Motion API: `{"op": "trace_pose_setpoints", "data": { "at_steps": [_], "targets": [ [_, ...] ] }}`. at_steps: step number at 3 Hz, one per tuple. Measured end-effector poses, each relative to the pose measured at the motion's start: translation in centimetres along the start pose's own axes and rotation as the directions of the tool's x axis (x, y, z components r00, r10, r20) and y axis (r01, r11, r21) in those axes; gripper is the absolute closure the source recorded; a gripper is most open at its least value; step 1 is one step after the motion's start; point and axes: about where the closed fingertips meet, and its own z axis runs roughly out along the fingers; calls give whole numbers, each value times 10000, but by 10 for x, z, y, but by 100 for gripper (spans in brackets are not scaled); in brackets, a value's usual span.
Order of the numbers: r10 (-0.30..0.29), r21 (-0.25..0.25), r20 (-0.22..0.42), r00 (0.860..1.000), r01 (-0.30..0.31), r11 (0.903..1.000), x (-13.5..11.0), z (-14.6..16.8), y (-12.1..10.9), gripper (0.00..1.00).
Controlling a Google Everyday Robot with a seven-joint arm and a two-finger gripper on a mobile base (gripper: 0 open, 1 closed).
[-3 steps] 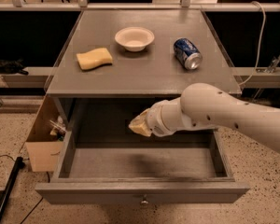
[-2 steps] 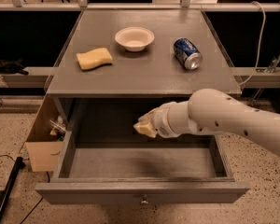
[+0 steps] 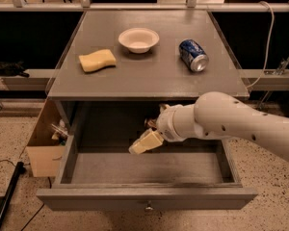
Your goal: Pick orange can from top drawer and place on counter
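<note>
The top drawer [image 3: 147,196] is pulled open below the counter [image 3: 149,76]. My gripper [image 3: 144,137] is inside the drawer, near its back middle, pointing down and to the left above the drawer floor. A small brownish patch [image 3: 151,123] shows just behind the gripper; it may be the orange can, but most of it is hidden by the gripper and the white arm [image 3: 231,124]. The arm reaches in from the right, over the drawer's right side.
On the counter lie a blue can [image 3: 193,55] on its side, a white bowl [image 3: 138,39] and a yellow sponge [image 3: 97,60]. A cardboard box [image 3: 42,146] with small items stands left of the drawer. A cable hangs at the right.
The gripper has tilted. The arm has shifted only slightly. The things on the counter have not moved.
</note>
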Motion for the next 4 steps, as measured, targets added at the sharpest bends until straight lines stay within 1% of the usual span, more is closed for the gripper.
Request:
{"op": "trace_pose_setpoints", "data": {
  "at_steps": [1,2,3,4],
  "targets": [
    [1185,454,-140,9929,-1178,9920,10,4,-11,0],
    [2616,1288,-88,9651,-2583,9574,38,-5,-25,0],
    [2505,1412,-116,9680,-2464,9588,40,-2,-32,0],
    [2232,1783,199,9746,-2231,9583,34,1,-55,0]
  ]
}}
